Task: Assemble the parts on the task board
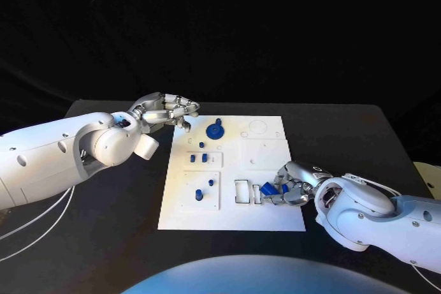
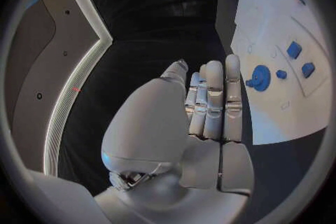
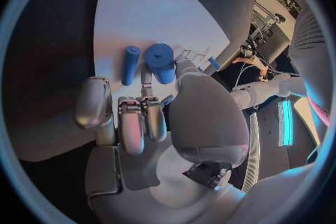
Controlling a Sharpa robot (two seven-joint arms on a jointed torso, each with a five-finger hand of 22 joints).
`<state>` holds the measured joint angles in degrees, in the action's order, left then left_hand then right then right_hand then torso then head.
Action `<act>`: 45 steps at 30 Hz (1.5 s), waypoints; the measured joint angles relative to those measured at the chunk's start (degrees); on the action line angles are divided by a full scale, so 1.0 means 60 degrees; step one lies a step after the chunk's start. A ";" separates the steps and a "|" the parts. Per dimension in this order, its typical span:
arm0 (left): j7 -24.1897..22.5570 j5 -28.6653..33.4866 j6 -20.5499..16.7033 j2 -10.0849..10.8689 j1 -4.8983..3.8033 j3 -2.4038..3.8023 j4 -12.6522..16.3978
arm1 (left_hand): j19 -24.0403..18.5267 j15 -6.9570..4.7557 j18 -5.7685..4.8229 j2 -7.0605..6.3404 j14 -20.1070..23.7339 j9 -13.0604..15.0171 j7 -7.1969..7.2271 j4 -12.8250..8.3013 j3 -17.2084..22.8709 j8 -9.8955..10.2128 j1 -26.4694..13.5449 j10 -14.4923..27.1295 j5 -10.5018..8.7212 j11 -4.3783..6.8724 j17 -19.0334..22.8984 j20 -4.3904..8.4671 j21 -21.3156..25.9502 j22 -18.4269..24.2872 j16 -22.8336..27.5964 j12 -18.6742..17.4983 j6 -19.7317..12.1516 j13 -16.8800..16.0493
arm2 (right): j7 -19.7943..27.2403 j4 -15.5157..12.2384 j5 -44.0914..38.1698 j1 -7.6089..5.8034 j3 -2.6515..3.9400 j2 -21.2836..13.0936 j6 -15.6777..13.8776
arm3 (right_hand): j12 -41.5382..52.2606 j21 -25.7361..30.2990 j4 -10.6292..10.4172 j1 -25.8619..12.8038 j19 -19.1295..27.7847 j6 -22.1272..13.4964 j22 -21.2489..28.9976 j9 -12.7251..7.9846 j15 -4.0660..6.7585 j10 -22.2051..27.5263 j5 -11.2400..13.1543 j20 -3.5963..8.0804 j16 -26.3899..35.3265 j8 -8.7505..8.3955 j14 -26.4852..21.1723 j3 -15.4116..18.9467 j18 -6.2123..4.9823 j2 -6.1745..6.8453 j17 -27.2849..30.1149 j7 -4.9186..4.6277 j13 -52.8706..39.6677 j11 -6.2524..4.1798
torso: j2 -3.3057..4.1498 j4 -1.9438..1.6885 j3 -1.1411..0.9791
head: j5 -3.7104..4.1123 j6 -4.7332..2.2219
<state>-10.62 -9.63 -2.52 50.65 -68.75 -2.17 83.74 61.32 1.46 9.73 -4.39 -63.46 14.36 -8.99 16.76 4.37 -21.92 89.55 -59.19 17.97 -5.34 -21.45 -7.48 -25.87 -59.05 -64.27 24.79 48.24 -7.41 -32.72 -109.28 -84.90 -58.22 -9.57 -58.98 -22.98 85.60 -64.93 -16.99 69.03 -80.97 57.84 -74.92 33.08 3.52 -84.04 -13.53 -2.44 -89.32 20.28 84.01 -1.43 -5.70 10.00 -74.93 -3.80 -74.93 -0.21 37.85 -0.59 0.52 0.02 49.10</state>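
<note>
1. The task board (image 1: 234, 211), a white plate, is seen lying flat in the middle of the black counter (image 1: 349, 128).
2. Small blue parts are spread over its left half: a round gear-like part (image 1: 215, 129) at the far end, two small blocks (image 1: 199, 158) below it, and an oval piece (image 1: 199, 194) nearer.
3. The right hand (image 1: 289, 185) is placed on the board's near right area, its fingers curled round a blue part (image 1: 272, 191).
4. The left hand (image 1: 168, 112) is held just off the board's far left corner, fingers curled in, with nothing seen in it.
</note>
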 measured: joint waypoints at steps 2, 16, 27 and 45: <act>0.0001 0.0000 0.0005 0.0000 0.0000 0.0000 0.0000 | 0.0000 0.0000 0.0000 0.0000 0.0000 -0.0006 0.0000 0.0000 0.0000 0.0000 0.0000 0.0000 0.0000 0.0000 0.0000 0.0000 0.0000 0.0000 0.0000 0.0000 0.0000 0.0000 | -0.0020 0.0009 0.0010 0.0006 0.0000 0.0025 -0.0047 | 0.0078 -0.0068 0.0031 0.0064 -0.0037 0.0049 0.0000 0.0004 0.0052 0.0000 -0.0233 0.0037 0.0000 -0.0038 -0.0009 -0.0037 -0.0001 -0.0063 0.0000 0.0043 0.0000 0.0000 | 0.0000 0.0001 -0.0001 | 0.0007 -0.0010; 0.0005 0.0003 0.0027 -0.0012 0.0000 -0.0006 -0.0012 | 0.0000 0.0000 0.0000 0.0000 0.0000 -0.0008 0.0000 0.0000 -0.0001 0.0000 0.0001 0.0000 0.0000 0.0000 0.0000 0.0000 0.0000 -0.0001 0.0000 0.0000 0.0000 0.0008 | -0.0008 -0.0370 0.0373 -0.0027 -0.0012 -0.0088 -0.0925 | 0.0174 -0.0202 0.0020 0.0216 -0.0118 0.0255 0.0002 0.0030 0.0134 0.0000 -0.0985 0.0118 -0.0038 -0.0207 0.0005 -0.0734 -0.0002 -0.0356 0.0001 0.0051 0.0001 -0.0138 | -0.0014 0.0003 0.0006 | 0.0000 -0.0049; 0.0010 0.0004 0.0038 -0.0055 0.0000 -0.0014 -0.0018 | 0.0000 0.0000 0.0000 0.0000 0.0000 -0.0008 0.0000 0.0000 -0.0001 0.0000 0.0001 0.0000 0.0000 0.0000 0.0000 0.0000 0.0000 -0.0001 0.0000 0.0000 0.0000 0.0007 | 0.0033 -0.0752 0.0859 -0.0487 0.0020 0.0009 -0.1425 | 0.0174 -0.0214 0.0039 0.0161 -0.0117 0.0255 0.0003 0.0030 0.0134 0.0000 -0.1075 0.0118 -0.0038 -0.0257 0.0005 -0.0809 -0.0002 -0.0437 0.0002 0.0052 0.0002 -0.0137 | -0.0007 -0.0003 0.0017 | 0.0065 -0.0103; 0.0016 0.0006 0.0053 -0.0087 0.0000 -0.0016 -0.0006 | 0.0000 0.0000 -0.0001 -0.0039 0.0000 -0.0007 0.0000 -0.0027 0.0026 0.0000 -0.0039 0.0000 0.0000 0.0000 0.0000 0.0000 0.0039 0.0007 0.0000 0.0000 0.0000 0.0006 | -0.0038 -0.0105 0.1925 -0.0456 0.0004 0.1028 -0.0593 | 0.0071 -0.0179 -0.0003 -0.0945 -0.0116 0.0446 -0.0004 0.0161 0.0133 0.0000 -0.0935 0.0117 -0.0037 -0.0287 0.0004 -0.0895 -0.0002 -0.0518 0.0003 0.0105 0.0003 -0.0136 | -0.0001 -0.0004 0.0019 | 0.0029 -0.0070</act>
<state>-10.52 -9.60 -2.20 50.13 -68.75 -2.26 83.71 61.32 1.46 9.73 -4.62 -63.46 14.32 -8.99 16.60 4.52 -21.92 89.32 -59.19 17.97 -5.34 -21.45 -7.48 -25.63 -59.00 -64.27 24.79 48.24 -7.37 -32.94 -109.91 -73.35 -60.96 -9.55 -52.81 -26.54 86.02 -66.00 -17.01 63.36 -81.67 60.52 -74.95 34.04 4.32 -84.04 -19.14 -1.74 -89.55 18.56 84.03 -6.80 -5.71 6.89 -74.92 -3.17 -74.91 -1.03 37.85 -0.61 0.63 0.20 48.69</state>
